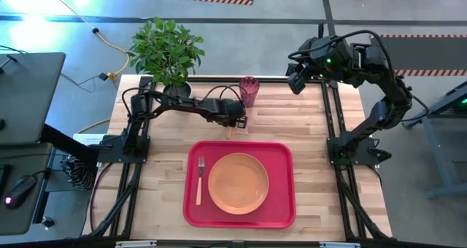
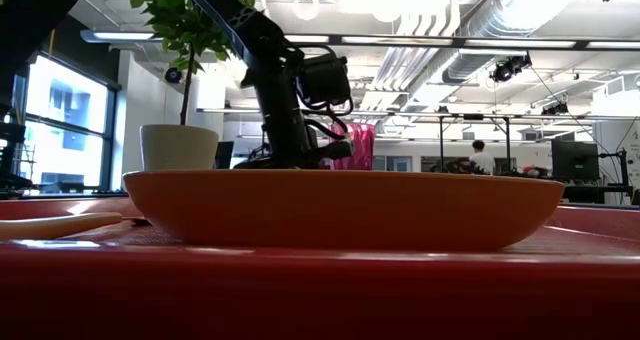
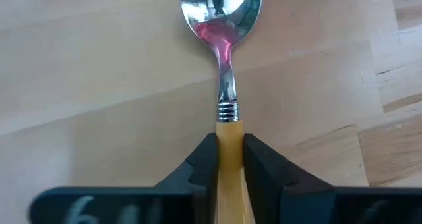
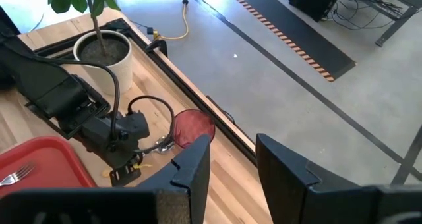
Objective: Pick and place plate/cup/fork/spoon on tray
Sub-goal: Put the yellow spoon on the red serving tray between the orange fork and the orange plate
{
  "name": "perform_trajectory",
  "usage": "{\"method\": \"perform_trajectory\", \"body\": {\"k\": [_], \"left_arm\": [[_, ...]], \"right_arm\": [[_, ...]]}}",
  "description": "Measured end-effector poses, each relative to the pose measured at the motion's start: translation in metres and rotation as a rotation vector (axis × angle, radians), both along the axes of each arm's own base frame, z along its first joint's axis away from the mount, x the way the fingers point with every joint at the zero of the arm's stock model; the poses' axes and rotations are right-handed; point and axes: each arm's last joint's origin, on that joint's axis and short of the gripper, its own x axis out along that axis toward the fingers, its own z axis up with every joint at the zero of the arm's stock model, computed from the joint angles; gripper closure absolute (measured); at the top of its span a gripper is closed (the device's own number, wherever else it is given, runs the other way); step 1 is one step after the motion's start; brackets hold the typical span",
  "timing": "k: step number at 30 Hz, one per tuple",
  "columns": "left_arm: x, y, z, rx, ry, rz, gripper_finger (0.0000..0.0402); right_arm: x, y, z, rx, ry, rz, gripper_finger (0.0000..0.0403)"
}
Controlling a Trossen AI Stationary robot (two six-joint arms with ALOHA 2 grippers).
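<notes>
- High view looks straight down on the whole table (image 1: 314,131).
- Low view sits at tabletop height, close against the tray (image 2: 320,290) rim and plate (image 2: 340,208).
- Left wrist view looks closely down at the spoon (image 3: 224,59).
- Right wrist view looks from farther off; it shares the cup (image 4: 192,126) with the high view's upper centre.

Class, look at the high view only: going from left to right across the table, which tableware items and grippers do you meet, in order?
fork → spoon, held by the left gripper → cup → right gripper. The plate and the tray span several of these, so they are left out.
</notes>
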Motion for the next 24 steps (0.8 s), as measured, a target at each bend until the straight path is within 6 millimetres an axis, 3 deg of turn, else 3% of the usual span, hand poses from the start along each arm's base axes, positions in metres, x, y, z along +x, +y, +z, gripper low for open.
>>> {"method": "perform_trajectory", "body": {"k": [6, 12, 20, 24], "left_arm": [[-0.002, -0.001, 0.005, -0.021, -0.002, -0.007, 0.0367], [-0.01, -0.005, 0.023, -0.038, 0.005, -0.02, 0.0368], [-0.018, -0.018, 0.053, 0.026, 0.004, -0.065, 0.0401], [-0.018, -0.02, 0.058, 0.032, -0.009, -0.07, 0.04]], "right_arm": [[0.0, 0.0, 0.0, -0.003, 0.003, 0.003, 0.0288], [0.0, 0.0, 0.0, -0.003, 0.003, 0.003, 0.0288], [-0.001, 0.0, -0.002, 0.001, 0.026, 0.003, 0.0288], [-0.001, 0.0, -0.002, 0.002, 0.027, 0.003, 0.0288]]}}
